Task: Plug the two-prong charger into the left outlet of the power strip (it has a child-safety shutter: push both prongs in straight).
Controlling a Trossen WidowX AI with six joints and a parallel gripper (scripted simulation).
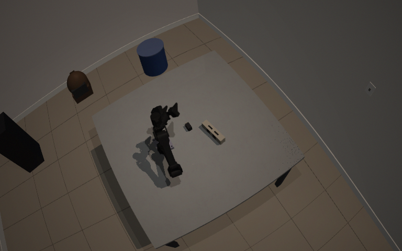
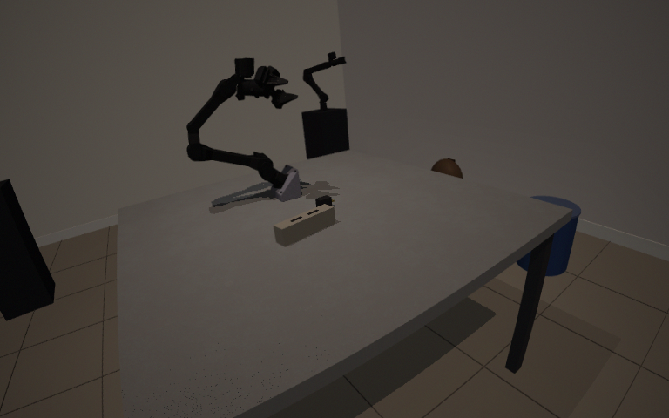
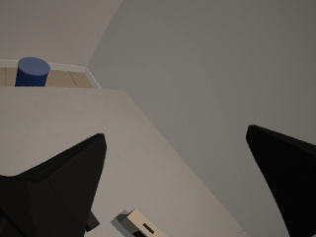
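A small black charger (image 1: 188,126) (image 2: 322,200) lies on the table (image 1: 207,177) (image 2: 246,295), with a tiny yellowish prong end showing in the exterior view. In the wrist view the charger (image 3: 93,222) is partly hidden behind the left finger. A beige power strip (image 1: 220,138) (image 2: 307,229) (image 3: 137,219) with two dark outlets on top lies near it, a small gap apart. The wrist view cuts the strip off at the bottom edge. My gripper (image 1: 171,105) (image 2: 292,88) (image 3: 180,136) is wide open and empty, high above the table, away from charger and strip.
My arm's pale base (image 2: 288,188) stands on the table near the charger. Off the table are a blue cylinder (image 1: 152,61) (image 2: 562,236) (image 3: 32,74), a brown rounded object (image 1: 77,79) (image 2: 446,168) and a tall black box (image 1: 20,148). The exterior view shows another arm (image 2: 315,86) on a dark block (image 2: 325,132) behind.
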